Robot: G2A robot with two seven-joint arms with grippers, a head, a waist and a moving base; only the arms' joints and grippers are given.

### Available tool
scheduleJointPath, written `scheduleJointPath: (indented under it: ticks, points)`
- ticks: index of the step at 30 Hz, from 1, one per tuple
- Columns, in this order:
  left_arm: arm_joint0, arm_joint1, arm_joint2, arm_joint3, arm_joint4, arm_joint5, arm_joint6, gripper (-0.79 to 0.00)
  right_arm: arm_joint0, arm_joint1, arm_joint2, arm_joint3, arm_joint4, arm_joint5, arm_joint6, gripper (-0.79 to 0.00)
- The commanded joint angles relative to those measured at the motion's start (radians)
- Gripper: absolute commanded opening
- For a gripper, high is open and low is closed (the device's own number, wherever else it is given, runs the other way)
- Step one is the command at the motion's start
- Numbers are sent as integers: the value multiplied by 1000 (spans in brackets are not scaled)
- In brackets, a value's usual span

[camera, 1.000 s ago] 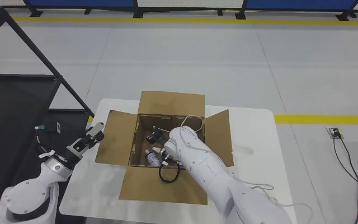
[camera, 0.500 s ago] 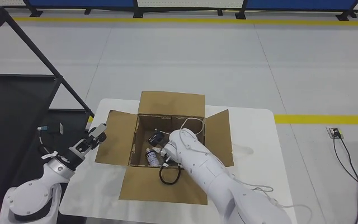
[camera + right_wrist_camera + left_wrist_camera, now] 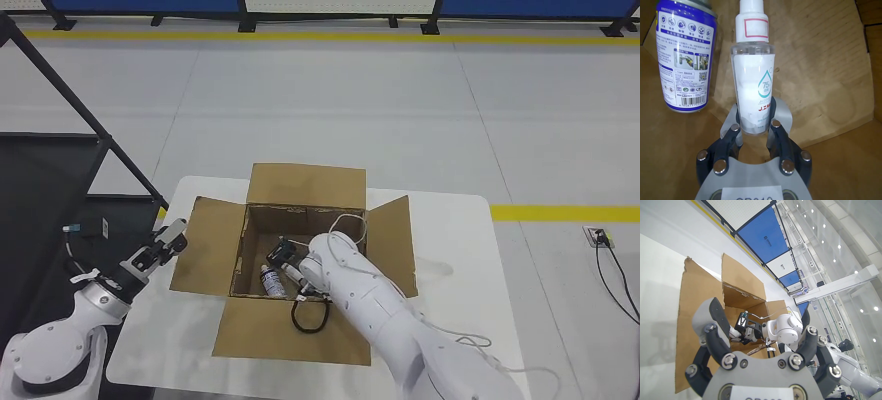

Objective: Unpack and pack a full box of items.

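An open cardboard box (image 3: 305, 185) stands on the white table (image 3: 450, 270), all of its flaps folded out. My right gripper (image 3: 755, 111) is down inside it, shut on the lower end of a clear spray bottle (image 3: 753, 75) with a white cap. Beside the bottle a blue spray can (image 3: 685, 56) lies on the box floor (image 3: 819, 66). My left gripper (image 3: 166, 242) stands open with nothing in it, just outside the box's left flap (image 3: 205, 258). In the left wrist view its fingers (image 3: 717, 313) frame the box (image 3: 700, 306) and the right wrist (image 3: 785, 330) inside it.
A black cable loop (image 3: 310, 315) from the right arm hangs over the box's front flap (image 3: 270, 335). A black frame with a slanted pole (image 3: 90, 130) stands left of the table. Bare table lies right of the box.
The right wrist has shifted slightly toward the front right inside the box, and its gripper has closed on the bottle. The left arm has stayed almost in place.
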Motion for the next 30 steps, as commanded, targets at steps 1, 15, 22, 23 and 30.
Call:
scheduleJointPath:
  ticks: [1,15,22,23,30]
  points:
    - [0,2,1,1,-4,2,2,0,5,3,5,-4,0,0,-16,-785]
    - [-18,12,34,-4,4,3,5,0,3,56,31,-77,-46,-48,-222,-785]
    - [-23,17,43,-13,2,0,10,0,-40,121,70,-220,-77,47,-286,-785]
    - [-23,18,42,-14,3,-1,12,0,-50,136,80,-255,-84,62,-290,-785]
    - [-24,24,21,-11,-13,1,30,0,-237,297,213,-784,-245,266,-194,-785]
